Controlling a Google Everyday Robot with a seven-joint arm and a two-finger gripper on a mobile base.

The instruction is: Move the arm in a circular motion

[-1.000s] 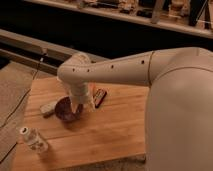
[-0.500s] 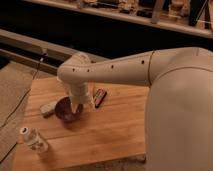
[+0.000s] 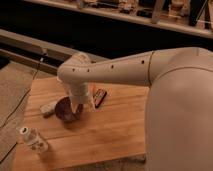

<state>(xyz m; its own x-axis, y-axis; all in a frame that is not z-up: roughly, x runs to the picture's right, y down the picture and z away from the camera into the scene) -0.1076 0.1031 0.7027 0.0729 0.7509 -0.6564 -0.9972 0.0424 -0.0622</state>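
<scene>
Butcher-block wooden table [image 3: 117,137], pale planks, warm dim light. Grey floor [image 3: 11,92] at left, thin cable [image 3: 22,102] trailing across it. Grey rail [image 3: 30,44] behind; dark wall [image 3: 105,32] beyond; lit shelf [image 3: 130,14] at top. Gripper [image 3: 77,108] low over the table's left part.

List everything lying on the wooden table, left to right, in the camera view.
plastic bottle → small pale object → dark bowl → dark snack bar. The hand at the tip of the arm hangs over the bowl's right side.
</scene>
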